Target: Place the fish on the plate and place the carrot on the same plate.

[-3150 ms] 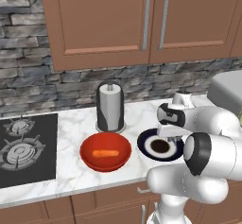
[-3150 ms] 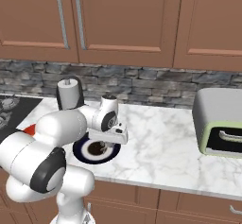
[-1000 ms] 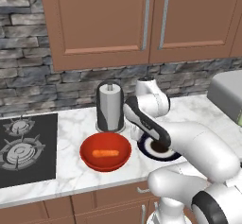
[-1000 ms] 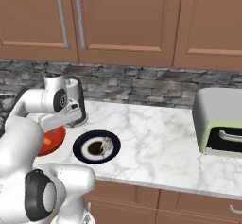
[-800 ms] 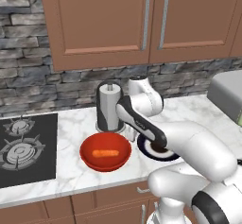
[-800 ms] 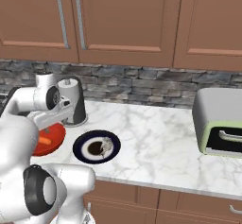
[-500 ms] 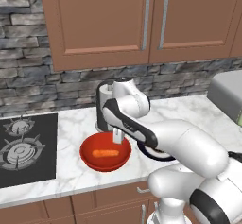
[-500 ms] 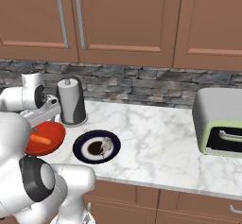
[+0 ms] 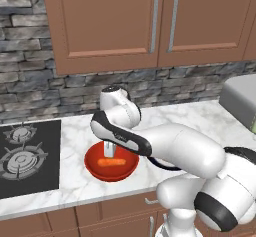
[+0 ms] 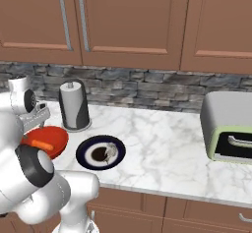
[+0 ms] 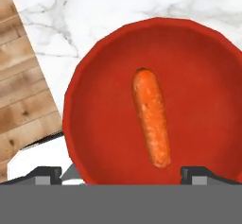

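The carrot (image 11: 151,116) lies lengthwise in the bottom of a deep red bowl (image 11: 101,124). My gripper (image 11: 122,173) hangs open straight above it, one fingertip (image 11: 47,173) on either side and nothing held. From the left base view the gripper (image 9: 109,152) points down just over the carrot (image 9: 112,162) in the bowl (image 9: 92,165). The plate (image 10: 82,153), dark-rimmed with a white ring, sits right of the bowl (image 10: 55,136), and the silver-grey fish (image 10: 101,153) lies right of its dark middle. The orange carrot (image 10: 43,145) shows in the bowl there too.
A paper towel roll on a dark holder (image 10: 74,105) stands behind the bowl and plate. A black stove top (image 9: 25,156) lies left of the bowl. A green toaster (image 10: 229,126) sits at the counter's right end. The counter edge runs close in front of the bowl.
The arm has swung left from above the plate to above the red bowl and lowered toward the carrot. The fish stays on the plate; the carrot has not moved.
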Available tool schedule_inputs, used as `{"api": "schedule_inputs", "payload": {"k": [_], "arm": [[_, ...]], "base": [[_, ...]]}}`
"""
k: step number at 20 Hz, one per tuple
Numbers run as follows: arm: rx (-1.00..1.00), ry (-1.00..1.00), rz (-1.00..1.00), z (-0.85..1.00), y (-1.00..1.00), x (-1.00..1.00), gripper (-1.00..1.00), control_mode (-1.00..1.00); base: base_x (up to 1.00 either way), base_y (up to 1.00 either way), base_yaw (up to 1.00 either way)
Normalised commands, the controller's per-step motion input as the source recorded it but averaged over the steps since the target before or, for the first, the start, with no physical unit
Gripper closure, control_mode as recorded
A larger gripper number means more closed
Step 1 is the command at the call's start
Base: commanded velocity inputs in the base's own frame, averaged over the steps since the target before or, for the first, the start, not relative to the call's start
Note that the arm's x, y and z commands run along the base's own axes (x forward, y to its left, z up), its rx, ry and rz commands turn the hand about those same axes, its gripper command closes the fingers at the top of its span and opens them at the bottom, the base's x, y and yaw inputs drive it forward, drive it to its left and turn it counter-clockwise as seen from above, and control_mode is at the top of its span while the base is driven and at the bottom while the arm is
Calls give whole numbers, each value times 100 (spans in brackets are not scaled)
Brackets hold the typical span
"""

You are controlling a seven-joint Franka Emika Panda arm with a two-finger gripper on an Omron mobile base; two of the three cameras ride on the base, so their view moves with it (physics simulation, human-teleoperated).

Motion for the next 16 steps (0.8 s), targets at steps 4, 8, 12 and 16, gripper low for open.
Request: {"api": "schedule_inputs", "payload": {"k": [4,8,12,16], "arm": [[0,0,5,-40,12,18,-100,-100],[0,0,5,-49,1,11,-100,-100],[0,-4,3,-50,0,7,-100,-100],[0,-4,2,-47,0,14,-100,-100]], "base": [[0,0,0],[0,0,0],[0,0,0],[0,0,0]]}}
